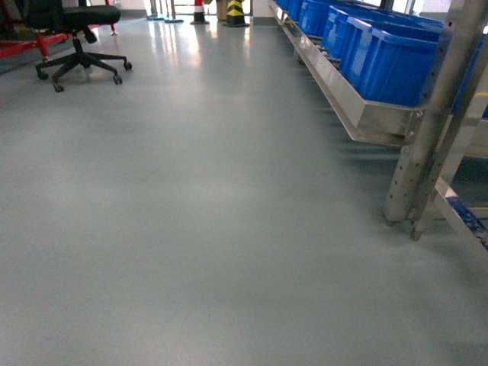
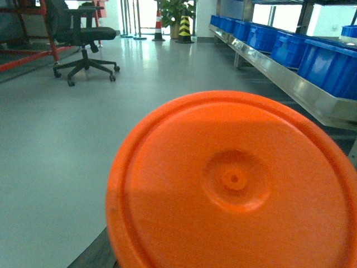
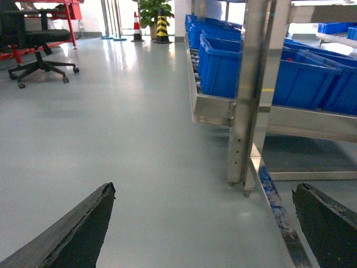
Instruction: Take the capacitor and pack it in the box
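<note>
An orange disc [image 2: 234, 184] fills the near left wrist view, cut off below and right, hiding the left jaws. The chair's [image 1: 76, 38] top is cut off far left.

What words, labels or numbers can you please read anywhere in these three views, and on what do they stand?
None: no readable text in any view.
Orange disc: only a moulded ring and centre nub, no lettering.
Blue storage bins: no labels visible.
Striped bollard: yellow-and-black bands only.
</note>
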You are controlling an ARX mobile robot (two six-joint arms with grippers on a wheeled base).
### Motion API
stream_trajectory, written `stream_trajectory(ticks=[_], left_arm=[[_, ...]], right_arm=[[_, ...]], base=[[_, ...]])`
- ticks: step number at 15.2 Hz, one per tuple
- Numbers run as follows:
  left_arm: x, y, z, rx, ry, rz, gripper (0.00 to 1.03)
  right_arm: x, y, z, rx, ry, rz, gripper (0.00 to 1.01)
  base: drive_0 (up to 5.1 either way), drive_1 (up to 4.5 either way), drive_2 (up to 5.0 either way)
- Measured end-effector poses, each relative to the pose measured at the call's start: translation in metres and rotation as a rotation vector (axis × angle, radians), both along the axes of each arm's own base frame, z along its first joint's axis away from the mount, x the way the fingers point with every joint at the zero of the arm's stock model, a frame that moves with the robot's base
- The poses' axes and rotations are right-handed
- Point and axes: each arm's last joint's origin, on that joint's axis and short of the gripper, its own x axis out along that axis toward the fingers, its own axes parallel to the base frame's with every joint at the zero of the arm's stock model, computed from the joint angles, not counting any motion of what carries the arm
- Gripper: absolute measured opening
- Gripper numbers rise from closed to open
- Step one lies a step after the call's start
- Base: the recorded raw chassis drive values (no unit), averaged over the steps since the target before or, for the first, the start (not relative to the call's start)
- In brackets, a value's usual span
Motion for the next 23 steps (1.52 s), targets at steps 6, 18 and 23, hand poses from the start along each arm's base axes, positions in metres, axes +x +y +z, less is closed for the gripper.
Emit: stream_trajectory(ticks=[6,18,23], left_arm=[[0.0000,0.0000,-0.0002,0.000,0.002,0.000,0.44],[0.0000,0.0000,-0.0001,0.000,0.002,0.000,0.44],[0.0000,0.0000,-0.0002,0.000,0.002,0.000,0.44]], right_arm=[[0.0000,0.0000,-0.0003,0.000,0.003,0.000,0.98],[0.0000,0.0000,-0.0004,0.000,0.004,0.001,0.98],[0.0000,0.0000,-0.0004,0.000,0.005,0.000,0.98]], base=[[-5.1,2.38,2.4],[-4.9,2.52,2.5],[-4.9,2.57,2.6]])
